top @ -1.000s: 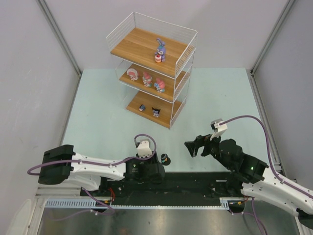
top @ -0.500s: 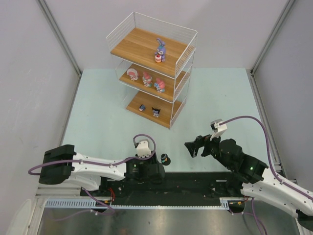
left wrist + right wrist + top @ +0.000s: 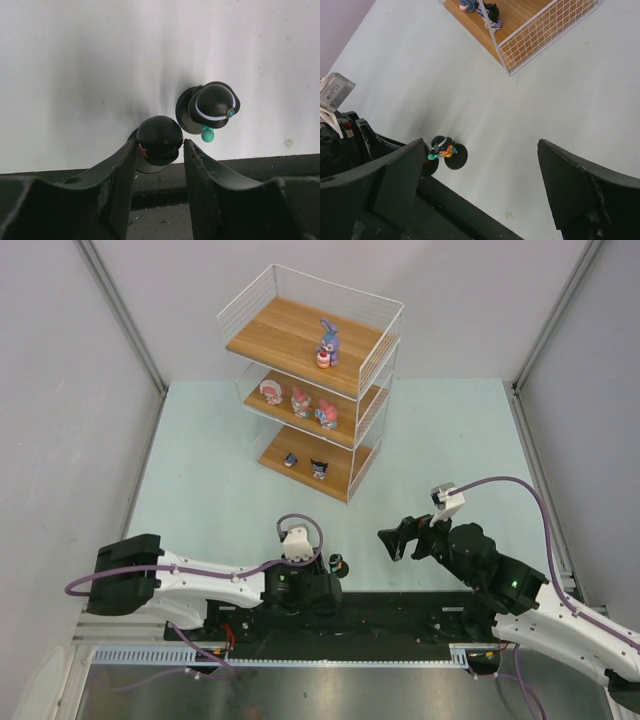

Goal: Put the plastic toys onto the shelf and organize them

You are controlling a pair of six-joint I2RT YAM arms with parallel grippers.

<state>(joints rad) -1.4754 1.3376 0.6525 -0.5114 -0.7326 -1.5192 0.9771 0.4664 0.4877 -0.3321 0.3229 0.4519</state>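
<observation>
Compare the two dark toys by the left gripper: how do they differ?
The plain toy sits between the fingers of the left gripper; the banded toy stands free outside them. From above, the plain toy's head looks all black; the banded toy's head carries a white band, with teal bits beside it. Shared: both are dark, stand on round black bases, and sit on the table near its front edge.

The base of the dark figurine (image 3: 160, 136) is hiding under its head, between the fingers of the left gripper (image 3: 160, 146); whether they are pinching it, I cannot tell.
</observation>
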